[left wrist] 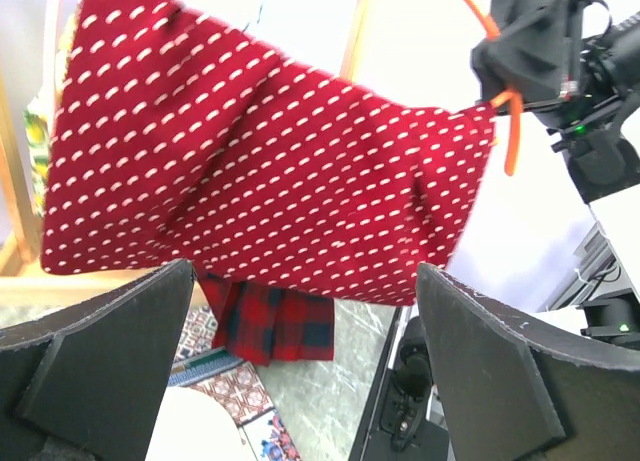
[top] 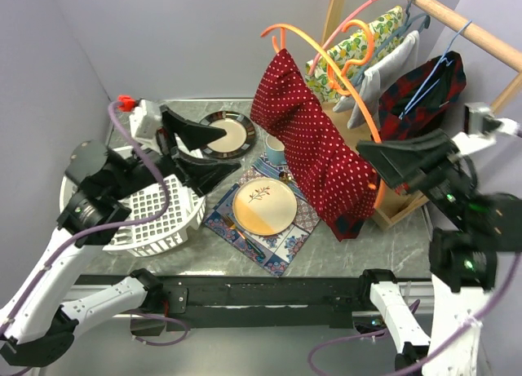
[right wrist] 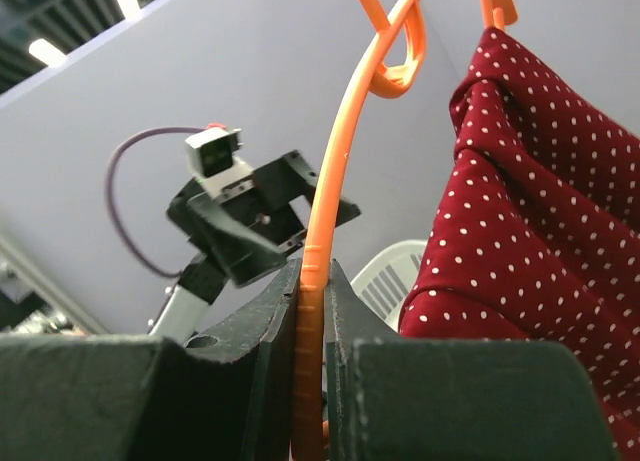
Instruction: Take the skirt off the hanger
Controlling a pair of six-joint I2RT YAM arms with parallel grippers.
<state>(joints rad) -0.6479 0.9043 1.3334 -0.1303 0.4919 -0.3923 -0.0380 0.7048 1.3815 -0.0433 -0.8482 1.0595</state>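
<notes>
Currently the right gripper (right wrist: 312,281) is nearly closed, its 2 fingers pinching the lower arm of the orange hanger (right wrist: 326,186) and holding it tilted in the air. The red dotted skirt (top: 314,139) is draped on that hanger, slanting from upper left down to lower right. It hangs above the surface (top: 391,245), over the far right edge of the cream plate (top: 263,206) and the patterned mat (top: 277,247).

The left gripper (top: 224,152) is spread fully wide and holds nothing. It hovers over a dark-rimmed plate, pointing toward the skirt and well apart from it. In the left wrist view the cloth fills the space beyond the 2 open fingers (left wrist: 110,351).

The dark-rimmed plate (top: 228,135) lies at the back. Other garments hang from the wooden rail (top: 457,21) at upper right.
</notes>
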